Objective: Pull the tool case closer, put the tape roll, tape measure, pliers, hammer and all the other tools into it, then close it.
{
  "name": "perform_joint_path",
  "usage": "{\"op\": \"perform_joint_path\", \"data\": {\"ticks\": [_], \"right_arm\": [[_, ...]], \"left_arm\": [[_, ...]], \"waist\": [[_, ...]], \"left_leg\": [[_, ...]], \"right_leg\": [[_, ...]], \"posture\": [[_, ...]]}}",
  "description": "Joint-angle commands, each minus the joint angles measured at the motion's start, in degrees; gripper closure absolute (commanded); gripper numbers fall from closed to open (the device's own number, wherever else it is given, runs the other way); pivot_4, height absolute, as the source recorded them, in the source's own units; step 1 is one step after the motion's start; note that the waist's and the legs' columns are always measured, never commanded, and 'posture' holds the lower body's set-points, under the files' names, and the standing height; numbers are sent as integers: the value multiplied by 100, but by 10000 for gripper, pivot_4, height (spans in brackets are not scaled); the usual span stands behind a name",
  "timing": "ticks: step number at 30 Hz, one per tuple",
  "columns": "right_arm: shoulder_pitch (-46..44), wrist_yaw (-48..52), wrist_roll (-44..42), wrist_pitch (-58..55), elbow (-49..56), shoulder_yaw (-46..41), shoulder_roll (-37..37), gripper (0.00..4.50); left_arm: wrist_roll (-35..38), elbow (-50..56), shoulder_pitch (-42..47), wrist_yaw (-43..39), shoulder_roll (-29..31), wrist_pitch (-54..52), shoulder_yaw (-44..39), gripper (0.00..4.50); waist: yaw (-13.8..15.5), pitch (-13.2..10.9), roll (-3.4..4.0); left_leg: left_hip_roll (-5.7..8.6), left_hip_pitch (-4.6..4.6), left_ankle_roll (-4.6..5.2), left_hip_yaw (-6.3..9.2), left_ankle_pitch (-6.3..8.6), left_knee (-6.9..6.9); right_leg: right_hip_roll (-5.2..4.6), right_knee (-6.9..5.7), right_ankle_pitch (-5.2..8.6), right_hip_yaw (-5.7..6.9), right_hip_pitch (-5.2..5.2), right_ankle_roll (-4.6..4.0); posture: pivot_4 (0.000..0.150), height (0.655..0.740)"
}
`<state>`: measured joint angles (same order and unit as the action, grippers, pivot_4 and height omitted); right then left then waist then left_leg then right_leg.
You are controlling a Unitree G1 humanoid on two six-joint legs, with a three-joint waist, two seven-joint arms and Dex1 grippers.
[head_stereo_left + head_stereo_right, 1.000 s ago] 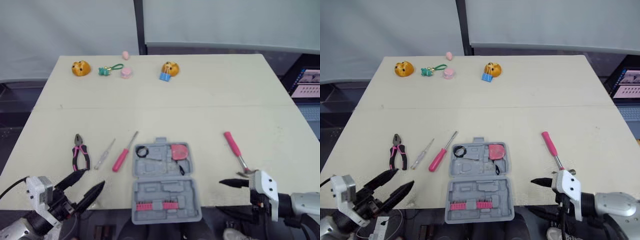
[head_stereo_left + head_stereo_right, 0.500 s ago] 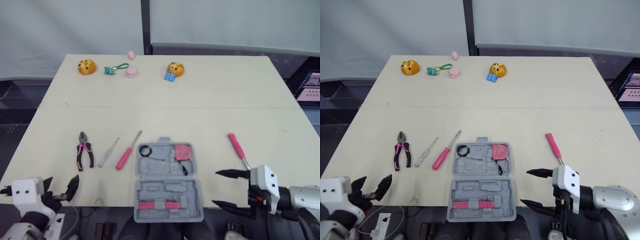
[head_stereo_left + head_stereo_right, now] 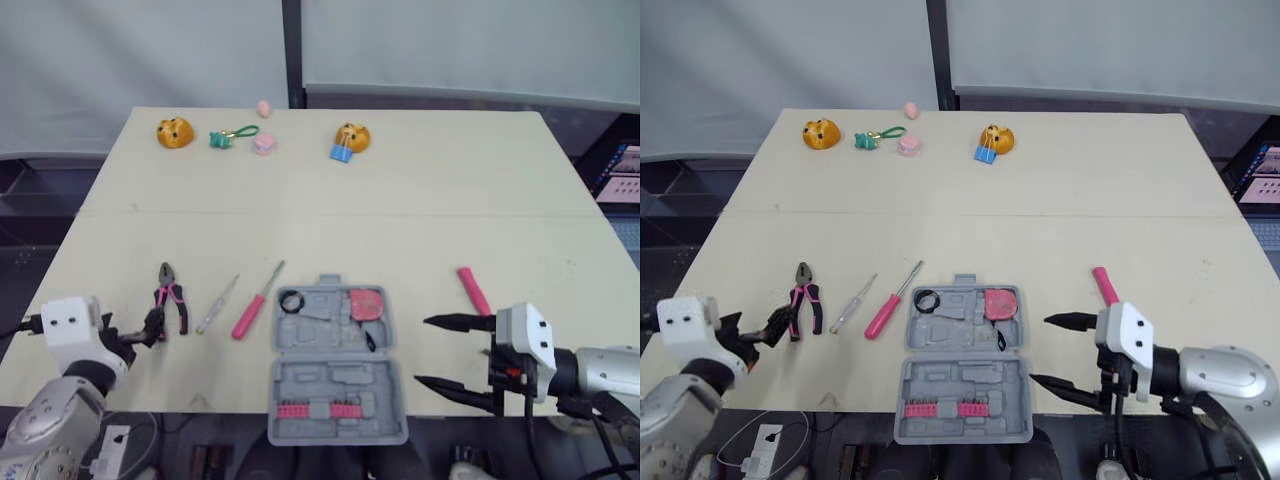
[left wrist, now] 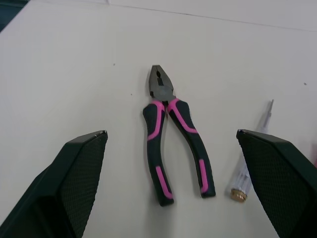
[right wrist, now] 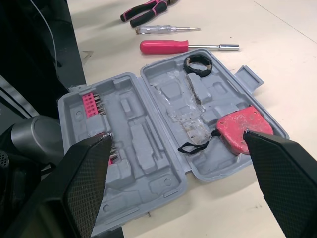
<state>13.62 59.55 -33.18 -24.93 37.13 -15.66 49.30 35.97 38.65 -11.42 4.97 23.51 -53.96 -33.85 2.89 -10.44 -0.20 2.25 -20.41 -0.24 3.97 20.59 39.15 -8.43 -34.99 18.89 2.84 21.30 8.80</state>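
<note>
The grey tool case (image 3: 335, 365) lies open at the table's front edge, with a black tape roll (image 3: 290, 301) and a red tape measure (image 3: 363, 303) in its far half. Left of it lie a pink screwdriver (image 3: 255, 303), a clear tester screwdriver (image 3: 214, 304) and pink-handled pliers (image 3: 170, 298). My left gripper (image 3: 150, 325) is open just short of the pliers' handles (image 4: 168, 148). My right gripper (image 3: 423, 351) is open beside the case's right edge. The hammer's pink handle (image 3: 472, 290) shows behind it; the head is hidden.
Small toys line the far edge: an orange figure (image 3: 174, 132), a green keyring (image 3: 232, 136), a pink piece (image 3: 264, 145) and an orange figure with a blue clip (image 3: 349, 139). A row of pink bits (image 3: 315, 410) sits in the case's near half, which overhangs the table edge.
My left gripper has moved forward to the pliers. My right gripper has spread wider and shifted left toward the case.
</note>
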Motion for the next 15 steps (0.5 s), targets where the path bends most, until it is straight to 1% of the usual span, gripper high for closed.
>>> {"op": "perform_joint_path", "data": {"ticks": [1, 5, 15], "right_arm": [[-86, -55, -95, -26, 171, -86, 78, 345], [-139, -68, -97, -76, 145, -106, 105, 345], [-202, -140, -118, -167, 204, -193, 123, 345]], "left_arm": [[-136, -185, 498, 274, 141, -337, -51, 0], [-404, -661, 1020, 485, 103, -577, 79, 0], [-1000, -1798, 1829, 440, 28, -650, 554, 0]], "waist": [[-2, 0, 0], [-22, 0, 0], [-13, 1, -3]], "left_leg": [[1, 0, -1, 0, -3, 0], [8, 0, -2, -1, -6, 0], [7, -2, -7, -2, -10, 0]], "right_leg": [[0, -2, 0, 0, 1, 0], [2, -8, 0, -2, 5, 0], [4, -13, 0, -3, 12, 0]], "posture": [[1500, 7121], [1500, 7121], [1500, 7121]]}}
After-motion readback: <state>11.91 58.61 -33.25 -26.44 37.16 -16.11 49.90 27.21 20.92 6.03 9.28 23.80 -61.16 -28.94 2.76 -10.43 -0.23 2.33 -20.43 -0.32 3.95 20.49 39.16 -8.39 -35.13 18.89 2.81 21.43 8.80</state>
